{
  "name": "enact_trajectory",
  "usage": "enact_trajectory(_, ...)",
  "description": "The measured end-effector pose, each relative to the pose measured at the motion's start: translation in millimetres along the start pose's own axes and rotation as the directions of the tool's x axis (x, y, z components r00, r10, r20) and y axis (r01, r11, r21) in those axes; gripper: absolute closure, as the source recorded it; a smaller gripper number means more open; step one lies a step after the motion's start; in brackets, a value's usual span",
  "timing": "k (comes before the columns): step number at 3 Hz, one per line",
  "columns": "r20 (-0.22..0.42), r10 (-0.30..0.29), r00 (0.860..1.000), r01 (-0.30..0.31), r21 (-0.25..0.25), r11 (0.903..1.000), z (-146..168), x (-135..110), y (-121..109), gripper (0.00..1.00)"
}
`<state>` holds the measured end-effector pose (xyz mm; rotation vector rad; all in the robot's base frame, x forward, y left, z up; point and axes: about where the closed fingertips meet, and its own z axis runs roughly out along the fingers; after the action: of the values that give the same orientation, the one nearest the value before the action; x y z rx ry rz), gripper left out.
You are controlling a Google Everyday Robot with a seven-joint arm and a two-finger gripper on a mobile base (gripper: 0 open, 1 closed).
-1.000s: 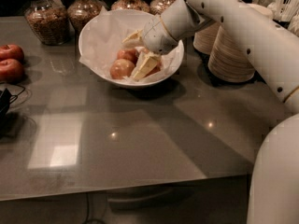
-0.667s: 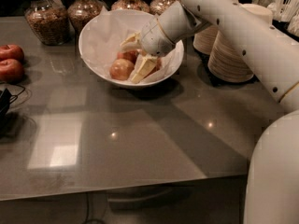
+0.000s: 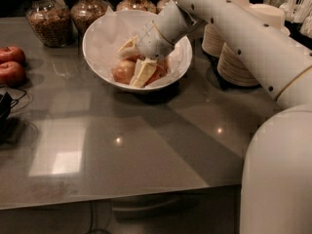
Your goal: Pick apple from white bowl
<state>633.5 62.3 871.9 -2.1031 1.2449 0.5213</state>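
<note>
Grey glossy table [image 3: 146, 145] fills most of the frame, with ceiling lights reflected in it. The room behind is dark. My white arm [image 3: 243, 38] comes in from the right edge and reaches to upper centre.

The white bowl [image 3: 100, 38] sits upper centre, paper-lined and upright on the table. Stacked tan bowls [image 3: 236, 65] are upper right, just beside the arm. Two grain jars [image 3: 46, 21] stand upper left behind the bowl.

The gripper [image 3: 136, 60] is down inside the bowl, tilted toward its left side. Jaws are spread, not clenched on anything I can see. One finger sits above the apple [image 3: 123, 71] and the other is just to its right, touching or nearly so; I can't tell which.

That apple, the yellow-tan one, rests on the bowl's paper, not lifted. A redder apple [image 3: 160, 72] lies just right of the lower finger. Two red apples [image 3: 10, 65] sit at the left edge, well apart from the bowl.

Progress, my read: reach done and jaws straddling the target. Closing, lifting and clearing the rim are left. Risks are catching the paper or nudging the redder apple.
</note>
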Motion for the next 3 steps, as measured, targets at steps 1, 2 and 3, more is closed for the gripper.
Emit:
enact_trajectory(1, -0.018, -0.001, 1.0, 0.001, -0.03, 0.9995, 4.8, -0.1, -2.5, 0.33)
enact_trajectory(2, -0.036, 0.004, 0.999, -0.005, -0.051, 0.9987, 7.8, 4.0, -5.3, 0.26)
enact_trajectory(3, -0.036, 0.004, 0.999, -0.005, -0.051, 0.9987, 8.0, 4.0, -5.4, 0.45)
